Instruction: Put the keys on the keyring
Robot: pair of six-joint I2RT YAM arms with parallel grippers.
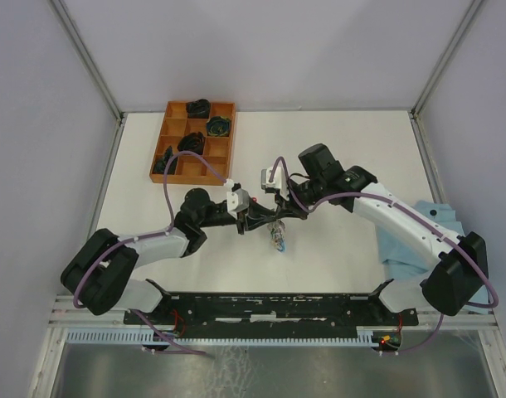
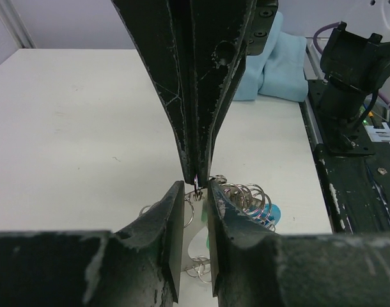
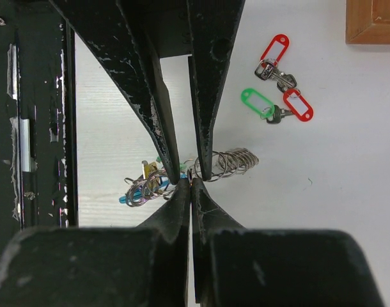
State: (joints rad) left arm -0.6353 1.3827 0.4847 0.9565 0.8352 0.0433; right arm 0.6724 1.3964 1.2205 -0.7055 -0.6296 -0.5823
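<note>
The keyring [image 3: 230, 163], a coil of silver metal loops with a light-blue sleeve [image 3: 137, 194], hangs well above the table between both grippers; it also shows in the top view [image 1: 278, 236] and in the left wrist view [image 2: 246, 198]. My right gripper [image 3: 192, 182] is shut on a thin wire loop of the keyring. My left gripper [image 2: 195, 190] meets it tip to tip, its jaws a finger-width apart on either side of that loop. Three loose keys lie on the table: a red-tagged one [image 3: 275, 50], a green-tagged one [image 3: 256, 101] and another red-tagged one [image 3: 298, 105].
A wooden compartment tray [image 1: 172, 133] with dark items stands at the back left. A light-blue cloth [image 1: 415, 240] lies at the right under the right arm, and shows in the left wrist view [image 2: 272, 64]. A black rail [image 1: 278, 303] runs along the near edge.
</note>
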